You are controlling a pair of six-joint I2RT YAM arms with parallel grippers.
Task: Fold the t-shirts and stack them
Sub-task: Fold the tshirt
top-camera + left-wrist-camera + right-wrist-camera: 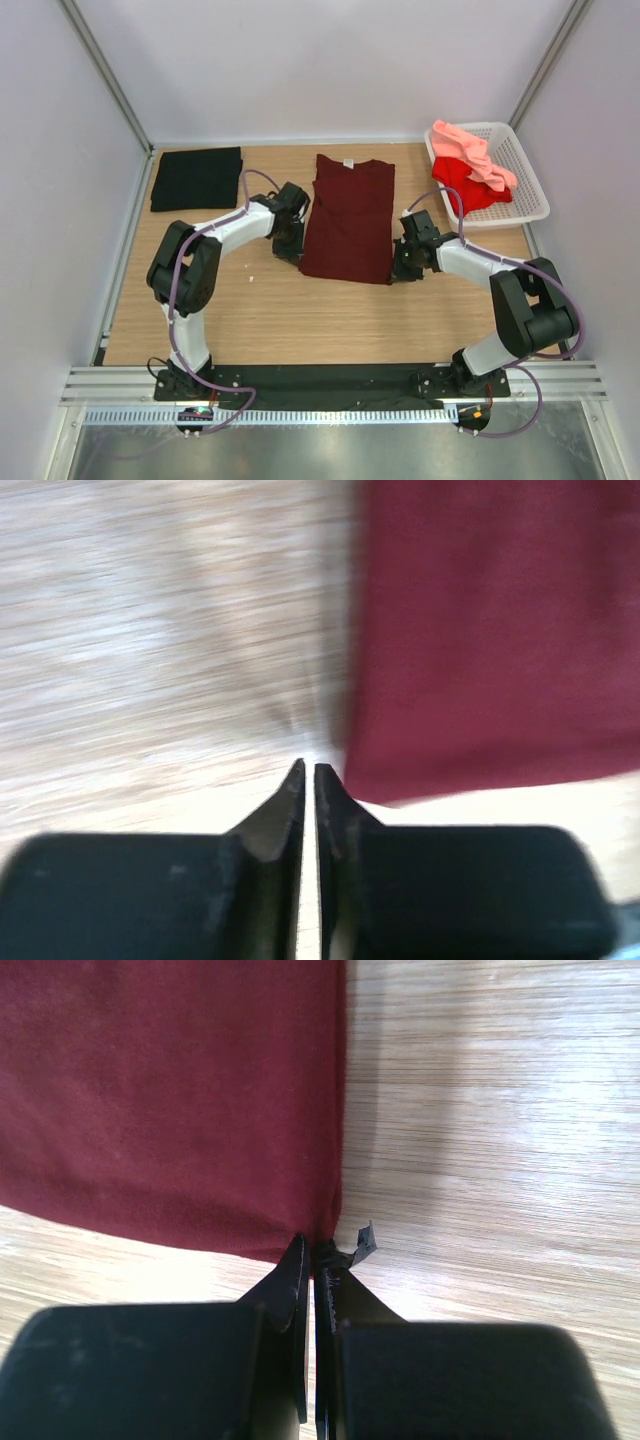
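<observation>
We are finding no text, number, brand or sign that we can read in any view. We are seeing only one small white neck label, which is sitting at the collar of the dark maroon t-shirt toward the far edge of the worktop. It is showing too small for us to make out any lettering on it.

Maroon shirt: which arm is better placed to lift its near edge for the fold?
Right, probably. The right gripper is shut at the maroon shirt's near corner, seemingly pinching it; the left gripper is shut just beside its corner, over bare table.
</observation>
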